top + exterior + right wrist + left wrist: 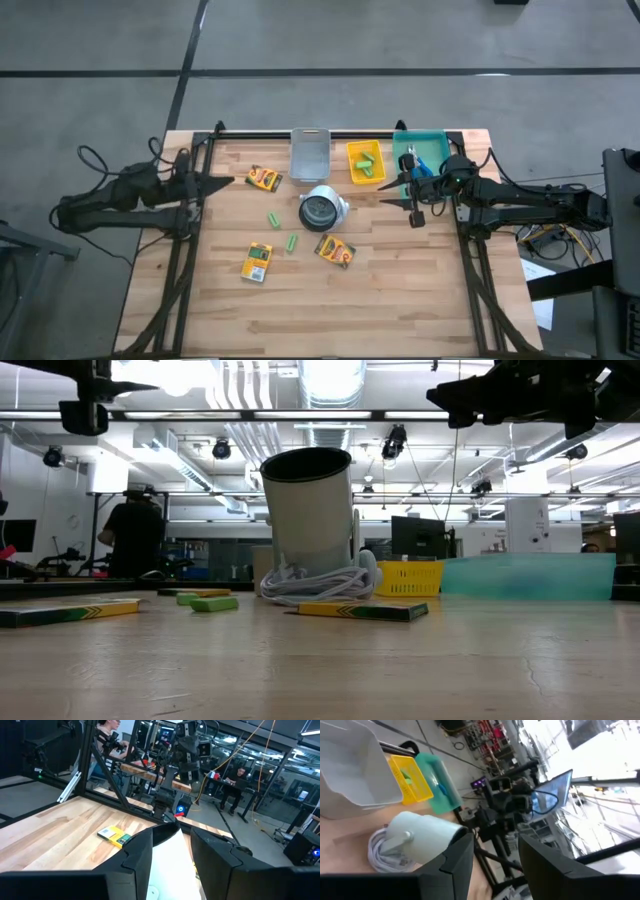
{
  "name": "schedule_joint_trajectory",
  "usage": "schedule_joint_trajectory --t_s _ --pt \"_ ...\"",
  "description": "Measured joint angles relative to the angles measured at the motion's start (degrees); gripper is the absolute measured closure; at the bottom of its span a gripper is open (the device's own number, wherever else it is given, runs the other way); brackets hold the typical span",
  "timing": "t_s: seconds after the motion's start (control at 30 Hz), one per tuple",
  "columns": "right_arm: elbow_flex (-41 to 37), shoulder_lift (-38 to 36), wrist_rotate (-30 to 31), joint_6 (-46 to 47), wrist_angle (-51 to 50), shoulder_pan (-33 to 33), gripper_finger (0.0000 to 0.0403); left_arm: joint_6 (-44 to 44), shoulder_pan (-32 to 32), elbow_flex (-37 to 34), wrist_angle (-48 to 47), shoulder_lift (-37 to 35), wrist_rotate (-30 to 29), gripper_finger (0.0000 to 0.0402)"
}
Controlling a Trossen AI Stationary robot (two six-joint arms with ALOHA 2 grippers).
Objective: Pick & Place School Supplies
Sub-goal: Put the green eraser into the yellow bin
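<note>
Beside the teal bin (425, 140), the right gripper (398, 189) hangs apparently parted and empty, crayon boxes (335, 250) well apart.

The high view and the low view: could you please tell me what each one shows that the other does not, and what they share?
Only the high view shows the clear bin, the blue-handled tools inside the teal bin, and both arms: the left gripper at the table's left edge, the right gripper near the teal bin.

Only the low view shows the coiled cable and the room behind, with a person standing there.

Both show all three crayon boxes, the white cylinder, the yellow bin, and green sticks on the table.
</note>
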Motion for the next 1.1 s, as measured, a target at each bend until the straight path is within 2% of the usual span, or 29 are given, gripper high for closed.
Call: schedule_joint_trajectory --t_s 0.37,0.47,0.6,0.87,0.97,1.1 --pt "0.0 0.0 0.0 0.0 -0.2 0.0 0.0285 -1.5 0.0 4.6 -1.1 8.6 -1.4 0.0241" --pt "0.0 0.0 0.0 0.0 -0.2 0.0 0.0284 -3.7 0.0 7.4 -5.7 12.6 -2.6 0.0241" --pt "0.0 0.0 0.0 0.0 -0.2 0.0 0.0278 -11.2 0.0 11.4 -13.9 19.1 -4.0 0.0241" --pt "0.0 0.0 0.0 0.0 -0.2 0.0 0.0274 -31.8 0.0 14.9 -15.1 33.6 -8.3 0.0241" --pt "0.0 0.0 0.0 0.0 -0.2 0.0 0.0278 -38.7 0.0 15.8 -18.0 39.2 -7.2 0.0241" --pt "0.0 0.0 0.0 0.0 -0.2 0.0 0.0284 -42.9 0.7 19.3 -21.7 44.5 -6.8 0.0241"
